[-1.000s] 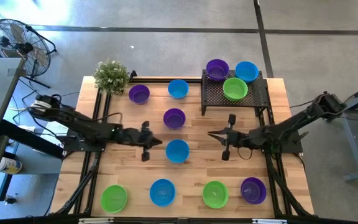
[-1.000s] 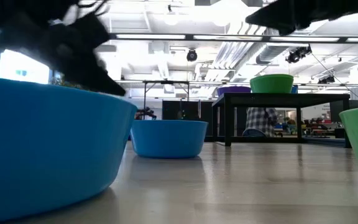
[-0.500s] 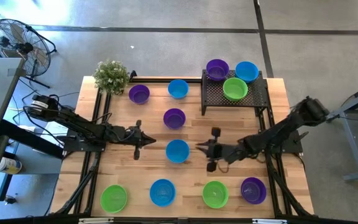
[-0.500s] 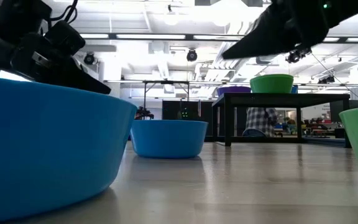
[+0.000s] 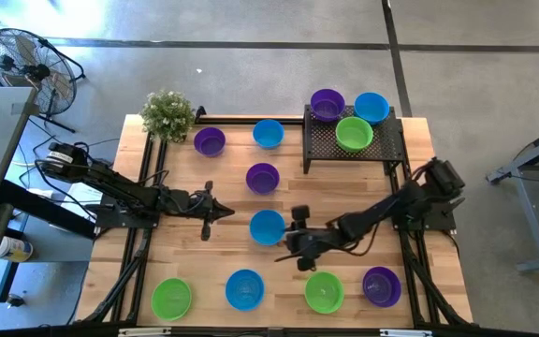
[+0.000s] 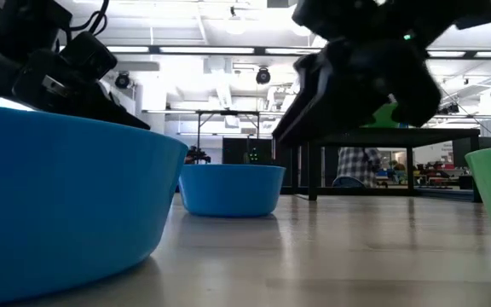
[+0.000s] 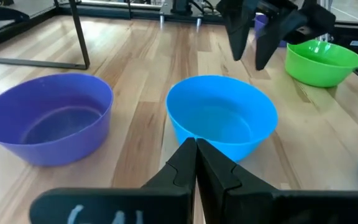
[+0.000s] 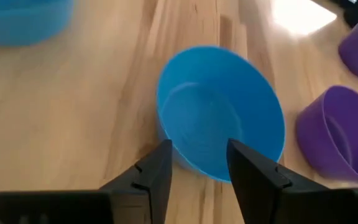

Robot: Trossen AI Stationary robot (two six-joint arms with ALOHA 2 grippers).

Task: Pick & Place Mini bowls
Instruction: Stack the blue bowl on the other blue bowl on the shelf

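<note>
Right wrist view: open right claw (image 8: 197, 163) at blue bowl (image 8: 219, 112).

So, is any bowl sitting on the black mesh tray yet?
Yes, three bowls sit on the tray: purple, blue and green.

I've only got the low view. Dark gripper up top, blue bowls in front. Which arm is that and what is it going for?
Observer: That is the right gripper, reaching in beside the blue bowl in the table's middle.
Operator: Open or shut?
Observer: Open. In the right wrist view its two fingers stand apart, with the near rim of that bowl showing between them.
Operator: Touching yet?
Observer: Cannot tell; the wrist view shows the rim between the fingers but not whether they meet it.
Operator: And the left arm?
Observer: The left gripper is shut, on the bowl's other side, holding nothing.
</note>
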